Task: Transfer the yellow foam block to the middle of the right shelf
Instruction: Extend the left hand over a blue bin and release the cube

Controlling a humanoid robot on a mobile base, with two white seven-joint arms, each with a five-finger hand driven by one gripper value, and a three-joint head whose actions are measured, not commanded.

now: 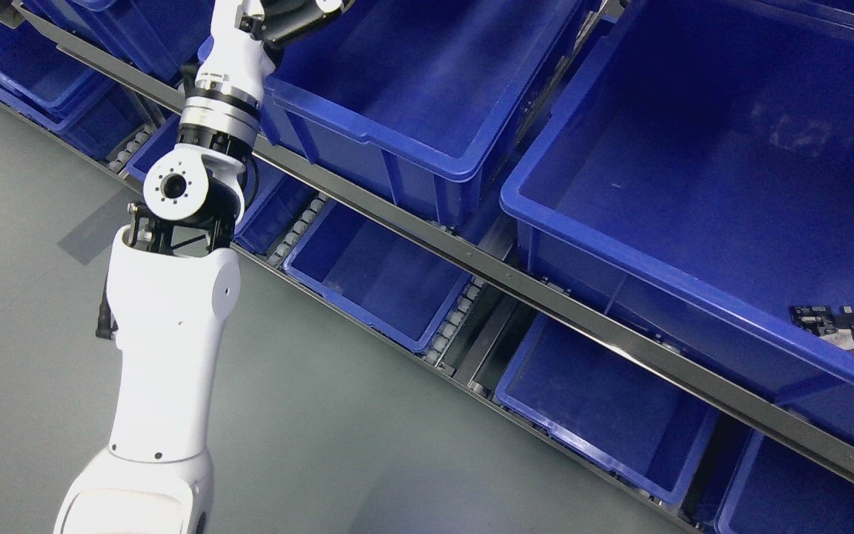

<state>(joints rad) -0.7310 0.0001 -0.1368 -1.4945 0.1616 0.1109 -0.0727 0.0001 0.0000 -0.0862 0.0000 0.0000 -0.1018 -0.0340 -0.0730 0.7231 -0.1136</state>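
Head view, camera tilted. The white left arm (175, 326) rises from the lower left, past its black-and-silver elbow joint, and leaves the frame at the top edge. Only a dark part of the wrist or hand (290, 18) shows there, over the rim of a large blue plastic bin (397, 141). Its fingers are cut off by the frame edge: cannot tell whether they are wide, narrow or holding anything. Right arm not in view.

Yellow foam block: not visible anywhere in frame. It may be in the hidden hand or off-picture; cannot say which.

Below and to the right of the hand, a second, bigger blue plastic bin (694, 193) sits on the same shelf level, with a small dark printed circuit board (831, 330) lying at its near corner. A grey metal shelf rail (516, 285) runs diagonally under both bins; lower blue bins (375, 282) sit beneath it. Grey floor (27, 222) on the left.

Judgement: this looks like the reach or carry stage. To do it well, clear the bin rims with the wrist, keep the forearm off the rail, and release only once the block is low inside the target bin.
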